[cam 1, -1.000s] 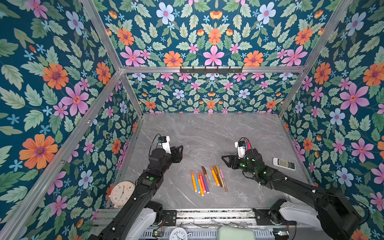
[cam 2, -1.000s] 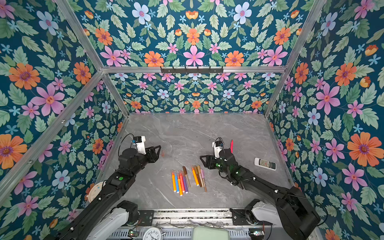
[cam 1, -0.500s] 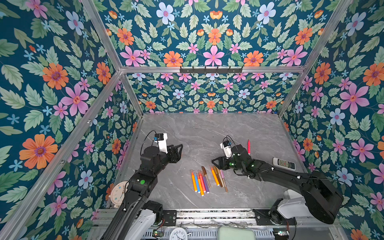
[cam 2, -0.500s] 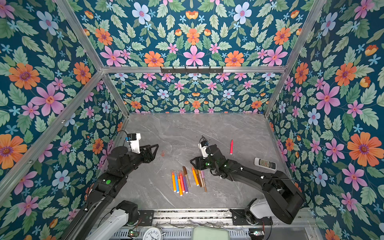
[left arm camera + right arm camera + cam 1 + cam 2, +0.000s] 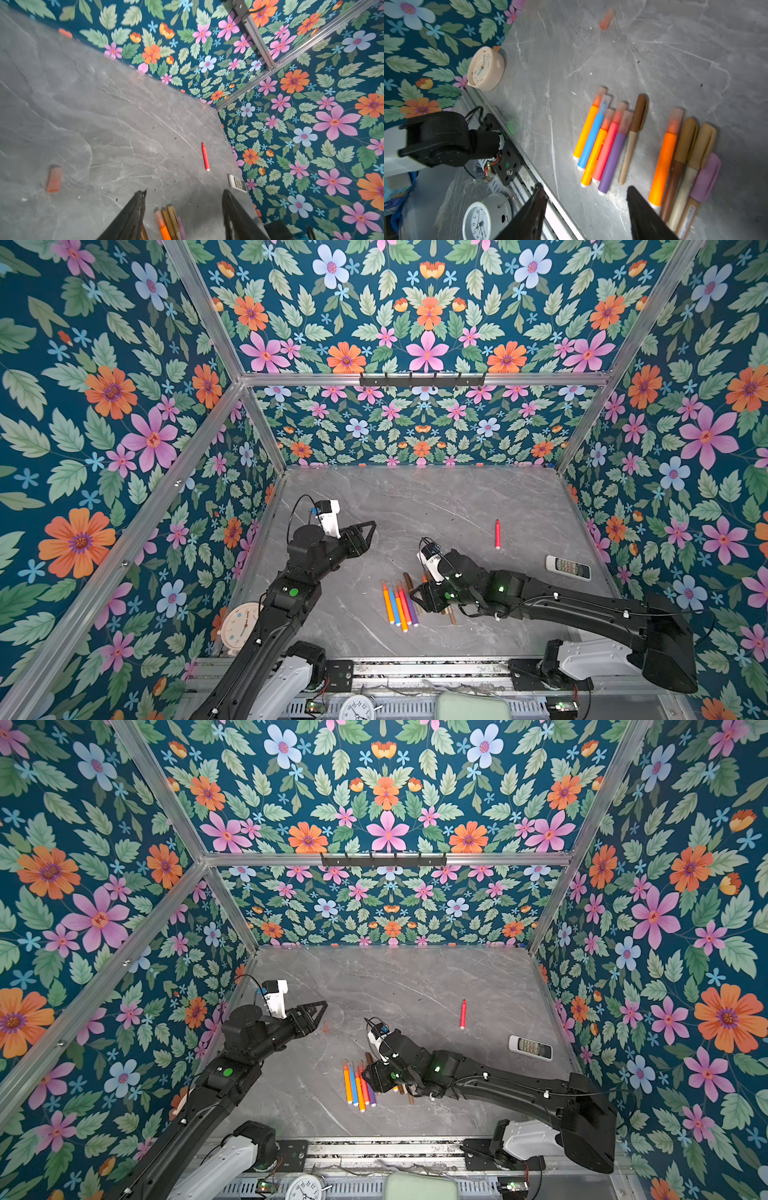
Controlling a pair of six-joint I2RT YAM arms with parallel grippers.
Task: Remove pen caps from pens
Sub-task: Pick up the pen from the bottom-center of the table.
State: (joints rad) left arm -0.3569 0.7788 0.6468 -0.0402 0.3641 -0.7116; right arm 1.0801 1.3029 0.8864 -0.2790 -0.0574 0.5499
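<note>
1. Two hands are in play, and the right hand [image 5: 585, 187] has the inside line. It hangs right over the pens [image 5: 611, 162], which lie in a row close to the front edge of the bench [image 5: 457, 497].
2. Its jaws are spread wide and pinch nothing. In the right wrist view, the butt ends of the purple and tan barrels sit just beyond the gap between them.
3. Now the relation that counts: the pens lie side by side, with long axes running roughly front to back. Their pen caps [image 5: 620, 111] are all at the ends nearer the back edge. The right hand's opening lies across those axes, so a straight drop should, by my reading, catch a barrel sideways.
4. Watch the crowding, though. The barrels touch their neighbours, so closing on one alone looks tricky.
5. Over to the left hand [image 5: 370, 531]: it is spread and empty too. It hovers nearer the left edge, well apart from the row, which lies off toward the front and right of it.
6. A loose orange-red cap [image 5: 54, 179] lies flat on the bench close to that left hand.
7. One red pen [image 5: 497, 534] lies alone toward the back right. It also points front to back, and its tip looks already bare.
8. My call: the right hand is nearer and takes a barrel, then the left comes across and pulls the cap off along the pen's axis.
</note>
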